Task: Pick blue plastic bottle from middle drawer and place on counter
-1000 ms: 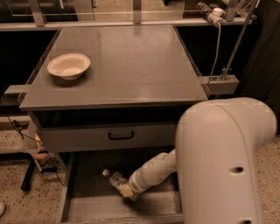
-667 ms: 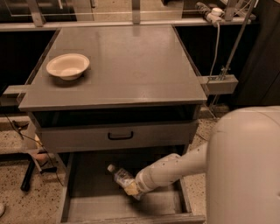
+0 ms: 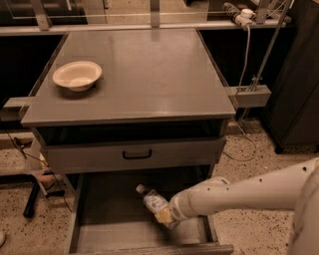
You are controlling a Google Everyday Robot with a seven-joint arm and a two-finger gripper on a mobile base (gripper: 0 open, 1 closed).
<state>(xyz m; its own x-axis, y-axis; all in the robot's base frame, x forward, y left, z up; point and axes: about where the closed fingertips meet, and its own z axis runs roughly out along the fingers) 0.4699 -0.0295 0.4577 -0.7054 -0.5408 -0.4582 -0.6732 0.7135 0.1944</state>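
Observation:
The blue plastic bottle (image 3: 152, 200) lies tilted in the open middle drawer (image 3: 107, 231), white cap pointing up-left. My gripper (image 3: 164, 215) reaches into the drawer from the right on a white arm and sits at the bottle's lower end, touching it. The counter (image 3: 149, 74) is the flat grey top above the drawer.
A cream bowl (image 3: 77, 75) stands at the counter's left. A shut grey drawer front with a black handle (image 3: 137, 155) overhangs the open drawer. A white power strip (image 3: 239, 14) and cable hang at the back right. A dark cabinet (image 3: 299, 84) stands to the right.
The arm has drawn back to the right, uncovering the drawer's right side. The bottle has shifted slightly right and lifted at the gripper's end.

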